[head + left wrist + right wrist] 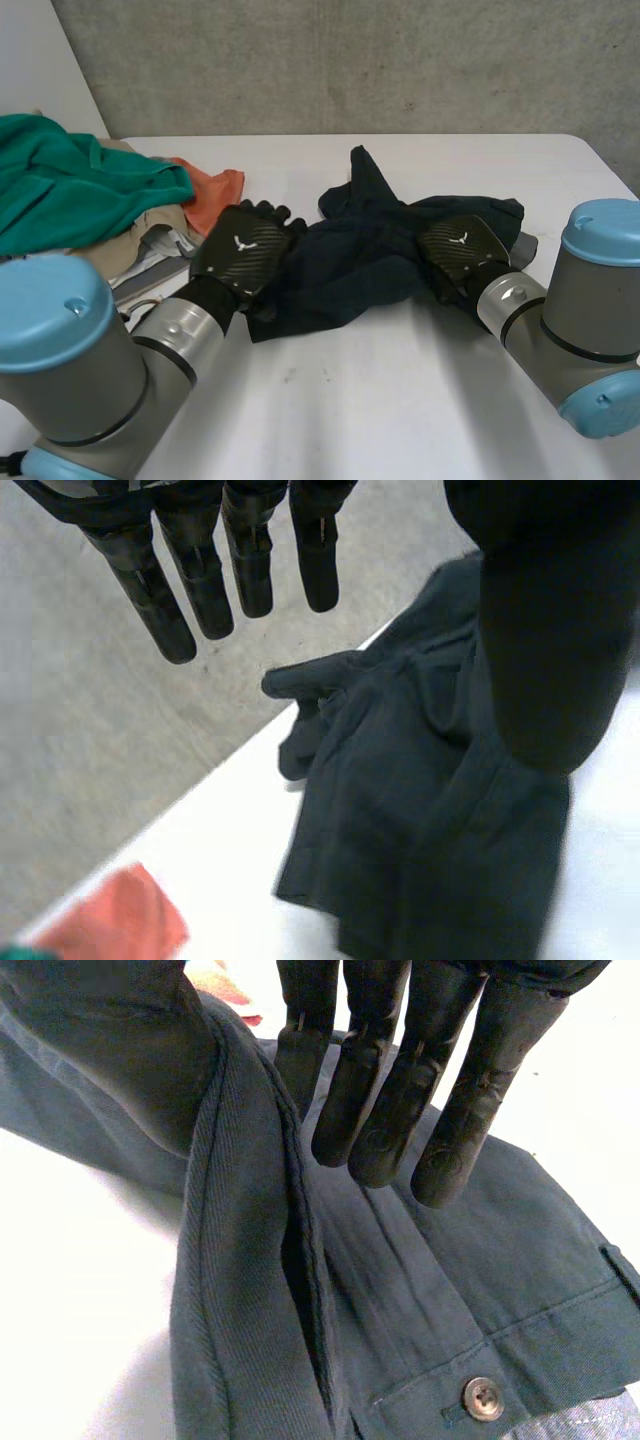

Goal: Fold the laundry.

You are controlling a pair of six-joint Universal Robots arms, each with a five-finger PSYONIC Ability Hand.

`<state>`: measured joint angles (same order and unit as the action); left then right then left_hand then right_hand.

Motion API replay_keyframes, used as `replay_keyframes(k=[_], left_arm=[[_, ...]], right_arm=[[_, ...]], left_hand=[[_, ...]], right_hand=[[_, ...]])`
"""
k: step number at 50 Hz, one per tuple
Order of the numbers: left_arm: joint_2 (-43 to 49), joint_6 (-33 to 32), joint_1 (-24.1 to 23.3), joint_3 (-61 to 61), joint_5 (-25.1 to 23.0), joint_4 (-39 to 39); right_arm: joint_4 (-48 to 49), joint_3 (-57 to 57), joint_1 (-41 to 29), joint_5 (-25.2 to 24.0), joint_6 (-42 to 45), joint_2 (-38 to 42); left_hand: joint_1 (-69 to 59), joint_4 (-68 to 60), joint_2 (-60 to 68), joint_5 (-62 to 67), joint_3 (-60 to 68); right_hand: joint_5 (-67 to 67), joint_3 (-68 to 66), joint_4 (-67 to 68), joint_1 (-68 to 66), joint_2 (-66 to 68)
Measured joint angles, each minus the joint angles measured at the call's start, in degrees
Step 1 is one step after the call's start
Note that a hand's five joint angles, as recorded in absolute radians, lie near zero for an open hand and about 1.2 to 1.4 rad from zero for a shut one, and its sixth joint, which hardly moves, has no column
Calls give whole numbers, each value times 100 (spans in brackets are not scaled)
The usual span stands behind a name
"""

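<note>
Arms [70,370] nearest; left hand [245,250] and right hand [462,250], fingers relaxed, at opposite ends of crumpled dark trousers [350,270]. I judge folding unstarted; clothes pile [70,190] waits.

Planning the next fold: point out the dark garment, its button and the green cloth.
dark garment [340,275]: head view, middle of the crumpled fabric.
button [484,1398]: right wrist view, its centre, on the waistband.
green cloth [70,190]: head view, middle of its bunched surface.
</note>
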<state>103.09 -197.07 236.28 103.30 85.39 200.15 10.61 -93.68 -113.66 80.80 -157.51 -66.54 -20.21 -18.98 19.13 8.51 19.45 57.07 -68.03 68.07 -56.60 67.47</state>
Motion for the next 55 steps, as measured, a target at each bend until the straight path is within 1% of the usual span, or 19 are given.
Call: replay_keyframes(k=[3, 6, 14, 18, 27, 37, 41, 42, 43, 44, 45, 46, 49, 50, 51, 52, 53, 54, 55], left_arm=[[-33, 500, 47, -42, 30, -242], [36, 797, 75, -83, 108, -425], [431, 871, 44, -180, 745, -571], [572, 860, 15, -237, 953, -578], [1086, 854, -130, -552, 1031, -577], [1525, 1037, -397, -838, 992, -604], [1576, 1200, -452, -907, 979, -608], [1588, 1252, -457, -939, 980, -609], [1588, 1252, -457, -939, 980, -609], [1611, 1302, -453, -989, 988, -606], [1616, 1309, -452, -998, 990, -605], [1637, 1325, -445, -1032, 998, -601], [1668, 1318, -424, -1096, 1010, -589], [1669, 1314, -421, -1105, 1011, -588], [1668, 1301, -412, -1134, 1013, -585], [1665, 1294, -408, -1146, 1015, -585], [1662, 1288, -404, -1156, 1015, -583], [1653, 1278, -399, -1175, 1016, -581], [1649, 1274, -396, -1182, 1016, -579]], right_arm=[[-54, 15, -17, 11, -14, -48], [-107, 36, -47, 21, -67, -198], [-295, 117, -100, 0, -490, -697], [-393, 153, -134, -12, -629, -919], [-563, 171, -234, -21, -687, -1369], [-573, 175, -291, -13, -675, -1460], [-571, 175, -291, -11, -676, -1451], [-570, 175, -288, -8, -677, -1447], [-570, 175, -288, -8, -677, -1447], [-570, 174, -278, -7, -677, -1442], [-571, 174, -274, -6, -677, -1441], [-575, 171, -261, -6, -675, -1438], [-639, 150, -224, -11, -649, -1432], [-668, 145, -218, -13, -642, -1430], [-789, 130, -202, -22, -619, -1425], [-869, 123, -194, -28, -609, -1423], [-963, 120, -185, -35, -602, -1420], [-1148, 116, -163, -48, -597, -1413], [-1216, 115, -151, -53, -597, -1411]], left_hand=[[0, 0, 0, 0, 0], [0, 0, 0, 4, 0], [0, -7, 5, 20, 1], [0, -7, 5, 19, 1], [-35, -158, 146, 229, 125], [-562, -691, 665, 757, 643], [-1219, -1296, 1254, 1344, 1231], [-2166, -2113, 2159, 2139, 2046], [-2166, -2113, 2159, 2139, 2046], [-3047, -2915, 2961, 2929, 2851], [-3047, -2915, 2961, 2929, 2851], [-4083, -4082, 4093, 4091, 4006], [-4510, -4813, 4796, 4760, 4726], [-4510, -4813, 4796, 4760, 4726], [-4510, -4930, 4904, 4784, 4826], [-4510, -4945, 4920, 4784, 4842], [-4510, -4947, 4926, 4784, 4850], [-4510, -4953, 4928, 4784, 4851], [-4510, -4959, 4929, 4784, 4851]], right_hand=[[0, 0, 0, 0, 0], [0, 0, 0, 0, 0], [0, 0, 0, 0, 0], [0, 0, 0, 0, 0], [0, 0, 0, 0, 0], [0, 0, 0, 0, 0], [0, 0, 0, 0, 0], [0, 0, 0, 0, 0], [0, 0, 0, 0, 0], [0, 0, 0, 0, 0], [0, 0, 0, 0, 0], [-1, 0, 0, 0, 0], [-93, 100, -101, 120, -155], [-1041, 1116, -1117, 1077, -1108], [-1594, 1696, -1695, 1635, -1817], [-3402, 3518, -3516, 3305, -3558], [-3402, 3518, -3516, 3305, -3558], [-4615, 4748, -4746, 4133, -4771], [-4968, 5123, -5123, 4344, -5146]])
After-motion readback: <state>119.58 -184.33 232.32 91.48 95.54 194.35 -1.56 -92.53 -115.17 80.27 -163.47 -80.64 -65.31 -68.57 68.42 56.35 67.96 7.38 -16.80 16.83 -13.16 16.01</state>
